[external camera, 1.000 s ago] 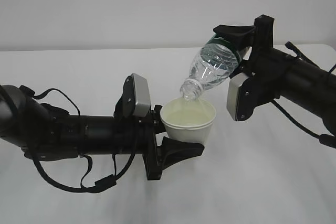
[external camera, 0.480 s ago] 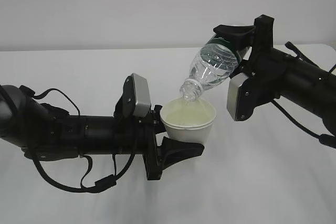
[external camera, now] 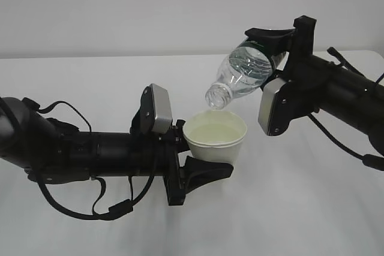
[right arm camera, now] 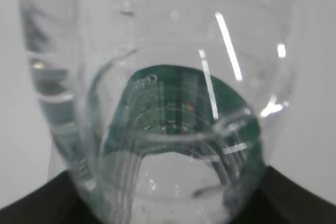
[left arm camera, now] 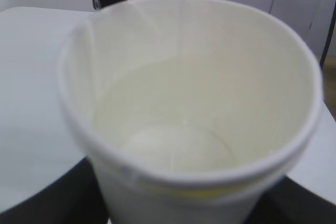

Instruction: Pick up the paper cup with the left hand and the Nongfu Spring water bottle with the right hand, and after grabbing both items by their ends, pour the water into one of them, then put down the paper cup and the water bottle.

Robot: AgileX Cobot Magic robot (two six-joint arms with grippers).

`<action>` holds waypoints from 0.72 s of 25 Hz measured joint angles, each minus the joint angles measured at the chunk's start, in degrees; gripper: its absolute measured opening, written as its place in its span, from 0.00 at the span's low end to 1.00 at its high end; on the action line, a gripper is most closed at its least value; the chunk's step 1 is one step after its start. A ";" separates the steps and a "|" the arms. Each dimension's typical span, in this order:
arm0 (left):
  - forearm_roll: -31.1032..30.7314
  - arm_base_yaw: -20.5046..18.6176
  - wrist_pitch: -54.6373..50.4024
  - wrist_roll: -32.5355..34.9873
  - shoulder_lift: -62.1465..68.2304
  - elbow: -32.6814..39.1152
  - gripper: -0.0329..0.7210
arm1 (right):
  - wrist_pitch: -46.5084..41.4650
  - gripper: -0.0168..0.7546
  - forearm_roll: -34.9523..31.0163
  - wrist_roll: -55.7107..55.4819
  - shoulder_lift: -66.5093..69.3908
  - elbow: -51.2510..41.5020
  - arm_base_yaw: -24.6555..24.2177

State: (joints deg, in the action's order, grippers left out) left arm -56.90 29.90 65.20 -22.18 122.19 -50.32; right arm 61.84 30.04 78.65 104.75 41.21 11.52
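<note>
Over a bare white table (external camera: 312, 208), the right hand (external camera: 277, 43), clamped on the Nongfu Spring water bottle (external camera: 240, 76), has lifted its mouth clear of the paper cup (external camera: 216, 139), gripped by the left hand (external camera: 191, 160); pouring looks finished, leaving set-down.

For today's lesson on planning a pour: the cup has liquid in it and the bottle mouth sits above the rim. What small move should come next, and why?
Probably tilt the Nongfu Spring water bottle back upright in the right hand. Its mouth hangs clear above the paper cup, no stream shows between them, and the cup already holds water. The left hand should keep the cup level until then.
</note>
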 joint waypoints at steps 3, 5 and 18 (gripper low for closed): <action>0.10 0.00 0.00 0.00 0.00 0.00 0.64 | 0.04 0.60 0.00 -1.78 0.00 0.00 0.00; 0.08 0.00 0.00 0.00 0.00 0.00 0.64 | 0.13 0.60 0.00 -3.00 0.00 0.00 0.00; 0.54 0.00 -0.09 0.00 0.00 0.00 0.64 | 0.17 0.60 0.00 -10.72 0.00 0.00 0.00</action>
State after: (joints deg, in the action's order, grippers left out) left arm -56.36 29.90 65.12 -22.18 122.19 -50.32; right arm 62.01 30.04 67.93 104.75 41.21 11.52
